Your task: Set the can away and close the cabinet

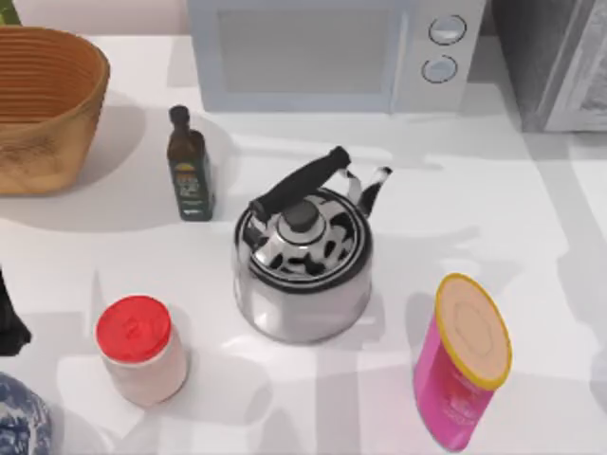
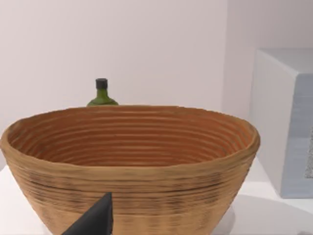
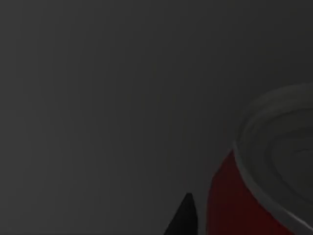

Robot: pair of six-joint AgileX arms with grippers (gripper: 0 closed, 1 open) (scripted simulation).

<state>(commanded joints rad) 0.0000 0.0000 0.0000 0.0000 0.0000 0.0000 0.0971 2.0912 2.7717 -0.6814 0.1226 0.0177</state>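
Red-walled, silver-topped, the can [image 3: 254, 181] sits just beside my right gripper's dark fingertip [image 3: 183, 218] in a dim grey enclosure; whether that gripper is clamped on it I cannot tell. My left gripper, one dark fingertip [image 2: 95, 220] visible, faces the woven basket [image 2: 129, 161], with a green bottle [image 2: 101, 95] behind; its grip I cannot tell either. On the white table [image 1: 493, 209]: kettle [image 1: 303, 261], red-lidded jar [image 1: 142, 351], pink canister [image 1: 460, 360], dark bottle [image 1: 190, 166], microwave [image 1: 332, 52].

Top view looks down; left wrist faces basket [image 2: 129, 161] closely.
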